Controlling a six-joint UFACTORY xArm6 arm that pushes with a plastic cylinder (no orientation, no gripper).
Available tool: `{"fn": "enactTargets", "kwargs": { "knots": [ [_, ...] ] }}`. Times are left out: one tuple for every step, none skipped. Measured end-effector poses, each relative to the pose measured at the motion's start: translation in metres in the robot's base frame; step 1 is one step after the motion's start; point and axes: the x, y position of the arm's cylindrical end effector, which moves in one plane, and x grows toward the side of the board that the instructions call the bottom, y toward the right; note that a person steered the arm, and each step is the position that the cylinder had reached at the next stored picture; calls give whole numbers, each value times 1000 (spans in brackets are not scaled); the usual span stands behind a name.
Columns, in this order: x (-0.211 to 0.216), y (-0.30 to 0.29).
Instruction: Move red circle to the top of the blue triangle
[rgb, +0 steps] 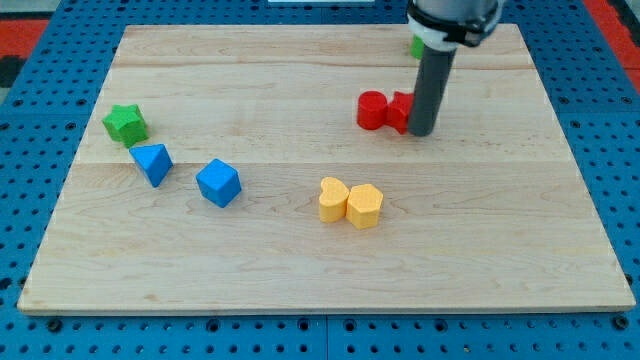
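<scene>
overhead, the dark straight rod comes down from the view's top, its upper collar cut off by the frame edge, and stands upright on the pale wooden board. my tip rests against the right side of a pair of red blocks, touching the second red block, whose shape is partly hidden behind the rod. there is no claw on this arm, only the rod, so it has hold of nothing and simply presses sideways.

the red circle block sits just left of that hidden red piece, touching it, in the board's upper right part. the blue triangle block lies well apart, toward the view's left, with a green star-shaped block just above and left of it and a blue cube-like block near its right. a yellow heart block and a yellow hexagon block sit touching each other below the red pair.

a small green block peeks out behind the rod's collar at the top, too covered to tell its shape. no writing or labels can be read anywhere.
</scene>
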Motion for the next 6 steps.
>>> {"fn": "enactTargets", "kwargs": {
  "knots": [
    [-40,-33],
    [-65,-81],
    [-54,-45],
    [-31,24],
    [-20,-41],
    [-36,-147]
  ]
}}
